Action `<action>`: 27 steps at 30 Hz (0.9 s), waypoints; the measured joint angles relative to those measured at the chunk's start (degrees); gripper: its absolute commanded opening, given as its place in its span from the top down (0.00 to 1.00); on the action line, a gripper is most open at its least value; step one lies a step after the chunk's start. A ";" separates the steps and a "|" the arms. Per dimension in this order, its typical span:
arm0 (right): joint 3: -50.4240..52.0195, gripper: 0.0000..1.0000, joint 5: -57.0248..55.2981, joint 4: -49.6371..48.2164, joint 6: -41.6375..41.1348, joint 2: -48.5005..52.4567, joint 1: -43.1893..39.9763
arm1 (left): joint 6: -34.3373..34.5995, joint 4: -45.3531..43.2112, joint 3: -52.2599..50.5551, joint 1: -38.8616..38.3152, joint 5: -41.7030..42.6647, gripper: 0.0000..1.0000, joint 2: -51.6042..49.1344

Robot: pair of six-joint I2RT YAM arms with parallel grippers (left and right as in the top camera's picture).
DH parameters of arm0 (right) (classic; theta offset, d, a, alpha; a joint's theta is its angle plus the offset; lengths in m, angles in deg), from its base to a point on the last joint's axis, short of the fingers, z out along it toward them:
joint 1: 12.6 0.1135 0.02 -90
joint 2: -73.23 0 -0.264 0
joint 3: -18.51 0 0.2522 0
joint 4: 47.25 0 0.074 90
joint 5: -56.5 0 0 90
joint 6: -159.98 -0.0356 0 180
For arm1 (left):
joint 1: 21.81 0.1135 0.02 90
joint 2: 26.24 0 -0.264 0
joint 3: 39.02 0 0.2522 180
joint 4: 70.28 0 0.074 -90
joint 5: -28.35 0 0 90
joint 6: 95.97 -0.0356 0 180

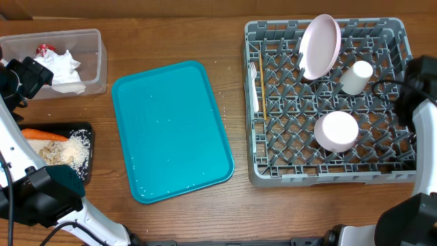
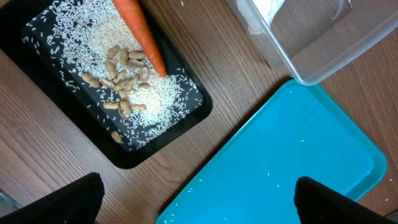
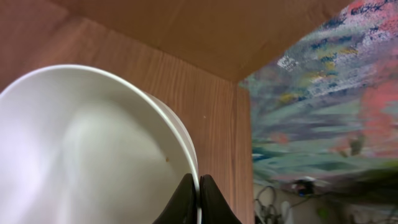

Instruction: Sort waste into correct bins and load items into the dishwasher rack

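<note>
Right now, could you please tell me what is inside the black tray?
An orange carrot, white rice and beige food scraps lie in the black tray. Whatever lies beneath the rice pile is covered.

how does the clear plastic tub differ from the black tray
The clear plastic tub is see-through with tall walls; the black tray is opaque and shallow. The tub holds a crumpled white napkin and a red-and-white wrapper; the tray holds a carrot, rice and beige food scraps. Both are rectangular and sit on the wooden table, left of the teal tray.
</note>
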 measured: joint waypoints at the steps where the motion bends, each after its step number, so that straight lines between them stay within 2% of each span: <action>1: 1.20 0.96 -0.33 -0.04 0.00 0.00 0.00 | 0.00 0.00 0.00 0.00 0.00 0.00 0.00; 5: 4.39 0.96 -1.88 0.20 0.02 0.00 0.00 | 0.00 0.00 0.00 0.00 0.00 0.00 0.00; 15: 4.48 0.96 -2.73 0.17 -0.24 0.00 0.59 | 0.00 0.02 0.00 0.00 0.02 0.00 0.00; 24: 6.93 0.96 -2.78 -0.59 -0.35 0.00 4.81 | 0.00 -0.04 0.00 0.00 0.00 0.00 0.00; 27: 7.48 0.92 -2.84 -0.59 -0.35 0.00 6.56 | 0.00 0.04 0.00 0.00 0.00 0.00 0.00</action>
